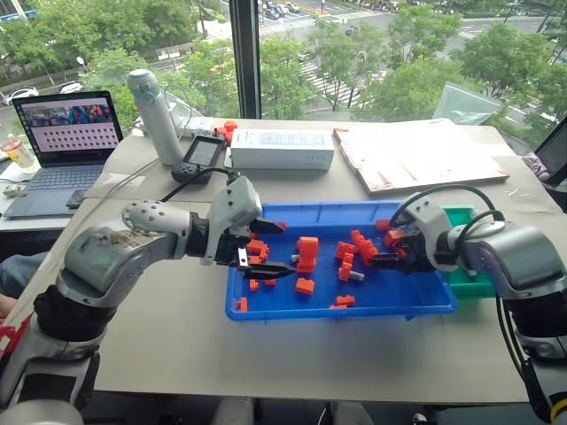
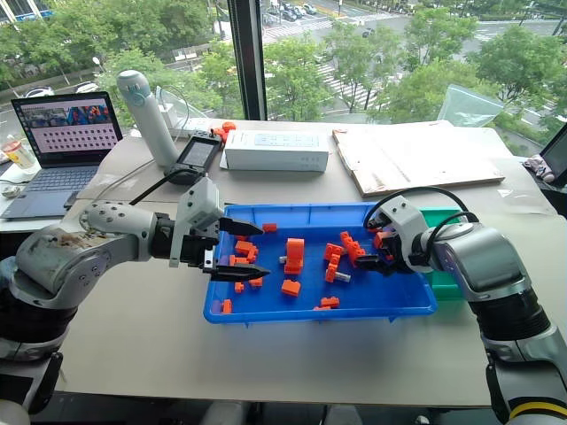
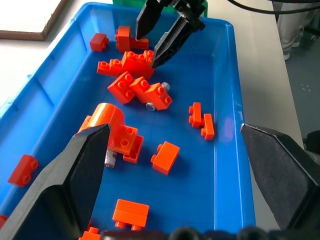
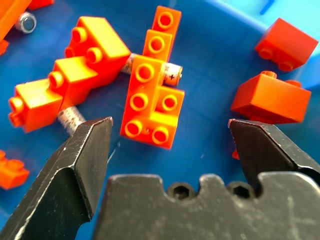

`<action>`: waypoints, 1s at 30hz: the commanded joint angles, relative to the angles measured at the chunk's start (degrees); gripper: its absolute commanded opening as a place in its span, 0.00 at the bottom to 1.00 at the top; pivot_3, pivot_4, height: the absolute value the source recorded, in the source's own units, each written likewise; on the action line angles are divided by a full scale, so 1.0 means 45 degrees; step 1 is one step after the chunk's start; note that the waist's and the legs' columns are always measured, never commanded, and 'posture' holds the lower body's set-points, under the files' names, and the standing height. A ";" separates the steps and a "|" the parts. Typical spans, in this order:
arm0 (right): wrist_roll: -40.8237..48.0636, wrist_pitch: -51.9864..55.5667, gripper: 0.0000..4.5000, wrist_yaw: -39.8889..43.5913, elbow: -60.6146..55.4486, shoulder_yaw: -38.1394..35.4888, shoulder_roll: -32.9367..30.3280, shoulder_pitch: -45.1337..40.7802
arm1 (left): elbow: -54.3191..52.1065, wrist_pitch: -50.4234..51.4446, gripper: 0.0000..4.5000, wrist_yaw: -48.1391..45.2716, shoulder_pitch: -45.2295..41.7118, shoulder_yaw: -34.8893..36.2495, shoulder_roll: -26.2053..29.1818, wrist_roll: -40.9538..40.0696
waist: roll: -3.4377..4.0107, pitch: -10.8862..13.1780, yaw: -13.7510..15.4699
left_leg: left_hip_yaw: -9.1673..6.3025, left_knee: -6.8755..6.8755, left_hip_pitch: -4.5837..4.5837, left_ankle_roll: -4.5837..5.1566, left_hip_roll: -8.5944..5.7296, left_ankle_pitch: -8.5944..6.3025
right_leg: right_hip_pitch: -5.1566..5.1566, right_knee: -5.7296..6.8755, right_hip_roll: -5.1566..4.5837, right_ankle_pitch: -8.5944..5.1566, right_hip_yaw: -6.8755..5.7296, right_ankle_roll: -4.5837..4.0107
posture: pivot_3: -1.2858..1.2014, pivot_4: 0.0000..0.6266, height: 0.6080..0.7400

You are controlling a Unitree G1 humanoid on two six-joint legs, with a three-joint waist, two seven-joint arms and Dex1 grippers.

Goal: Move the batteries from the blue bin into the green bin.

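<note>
While the right end effector [image 4: 170,132] hangs wide open and empty over the shallow bright-blue plastic bin [image 1: 266,304], a slim silver battery [image 4: 167,73] is seen pinned under orange plastic blocks [image 4: 150,100]; it should be gripped at its exposed end, then carried to the small green plastic bin [image 1: 465,282]. The left end effector [image 3: 175,145] is also spread open, empty.

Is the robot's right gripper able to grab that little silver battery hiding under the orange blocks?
Probably not cleanly: the open right gripper hovers close, but orange plastic blocks lie across the slim silver battery.
</note>
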 commanded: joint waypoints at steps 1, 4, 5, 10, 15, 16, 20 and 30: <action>-0.0619 -0.1138 0.97 -0.0172 0.0582 0.0405 0.0356 -0.0526 | -0.0730 -0.0053 1.00 0.0116 0.0174 0.0382 0.0178 0.0078 | 0.0001 0.0000 -0.0002 | -0.0003 0.0013 -0.0006 0.0001 0.0002 -0.0001 | -0.0004 0.0000 0.0003 0.0000 -0.0002 0.0001 | 0.52 0.24 1.00; -0.0905 -0.1573 0.92 -0.0019 0.0887 0.0756 0.0540 -0.0655 | -0.0937 0.0056 1.00 0.0321 0.0338 0.0546 0.0210 0.0032 | 0.0002 0.0002 0.0002 | -0.0004 0.0046 -0.0017 -0.0004 0.0007 -0.0010 | -0.0013 0.0001 0.0006 0.0005 -0.0002 0.0008 | 0.52 0.24 1.00; -0.1010 -0.1720 0.85 0.0036 0.0966 0.0859 0.0564 -0.0669 | -0.0998 0.0090 1.00 0.0371 0.0390 0.0590 0.0224 0.0009 | 0.0002 0.0001 0.0014 | -0.0005 0.0053 -0.0015 -0.0009 0.0006 -0.0013 | -0.0019 0.0000 0.0006 0.0008 -0.0002 0.0012 | 0.52 0.24 1.00; -0.1347 -0.2245 0.50 0.0256 0.1324 0.1074 0.0657 -0.0826 | -0.1195 0.0220 1.00 0.0618 0.0631 0.0766 0.0256 -0.0037 | 0.0002 0.0001 0.0023 | -0.0010 0.0068 -0.0014 -0.0084 0.0006 -0.0064 | -0.0026 -0.0003 0.0006 0.0015 -0.0008 0.0013 | 0.52 0.24 1.00; -0.1544 -0.2412 0.32 0.0540 0.1238 0.0881 0.0364 -0.1231 | -0.1295 0.0266 1.00 0.0707 0.0820 0.0867 0.0233 -0.0068 | 0.0003 0.0001 -0.0017 | -0.0009 0.0065 -0.0016 -0.0068 0.0007 -0.0053 | -0.0018 0.0003 0.0007 0.0017 -0.0006 0.0015 | 0.52 0.24 1.00; -0.1467 -0.2258 0.32 0.0725 0.1063 0.0782 0.0194 -0.1332 | -0.1272 0.0242 1.00 0.0715 0.0847 0.0861 0.0221 -0.0048 | 0.0003 0.0001 -0.0014 | -0.0009 0.0065 -0.0015 -0.0061 0.0007 -0.0049 | -0.0018 0.0004 0.0007 0.0017 -0.0006 0.0015 | 0.52 0.24 1.00; -0.1036 -0.1649 0.32 0.1726 0.0096 0.0517 -0.0952 -0.1524 | -0.1129 0.0077 1.00 0.0695 0.0896 0.0742 0.0140 0.0075 | 0.0004 0.0003 0.0074 | -0.0009 0.0067 -0.0022 -0.0014 0.0004 -0.0023 | -0.0026 -0.0001 0.0007 0.0016 -0.0007 0.0017 | 0.52 0.24 1.00; -0.0261 -0.2160 0.32 0.3970 -0.2497 0.0750 -0.3876 0.0775 | -0.0626 -0.0432 1.00 0.0439 0.0562 0.0321 -0.0275 0.0463 | 0.0001 0.0004 0.0097 | -0.0002 0.0071 -0.0017 -0.0083 0.0023 -0.0075 | -0.0025 -0.0033 0.0007 0.0021 -0.0010 0.0008 | 0.52 0.24 1.00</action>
